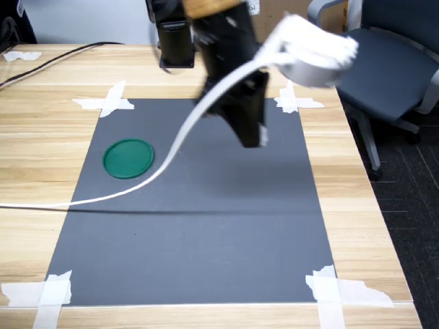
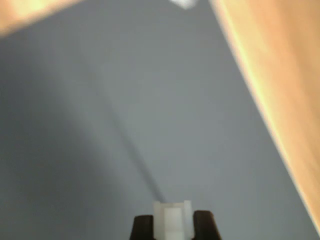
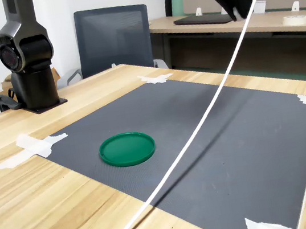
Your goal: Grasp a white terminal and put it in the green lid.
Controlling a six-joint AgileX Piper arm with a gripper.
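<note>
In the wrist view, a small white terminal [image 2: 172, 221] sits pinched between my gripper's [image 2: 173, 226] two dark fingertips [image 2: 143, 228], high over the grey mat. In both exterior views the gripper [image 1: 254, 137] [image 3: 233, 5] hangs well above the mat's far right part, blurred. The green lid [image 1: 128, 158] [image 3: 127, 149] lies flat and empty on the mat, toward the first exterior view's left, far from the gripper.
A white cable [image 1: 168, 154] [image 3: 210, 111] swings from the arm across the mat and off the table. White tape strips [image 1: 110, 101] hold the grey mat's [image 1: 206, 247] corners. The arm's base [image 3: 28, 58] stands at the table's edge, and an office chair [image 1: 391, 62] is beside the table.
</note>
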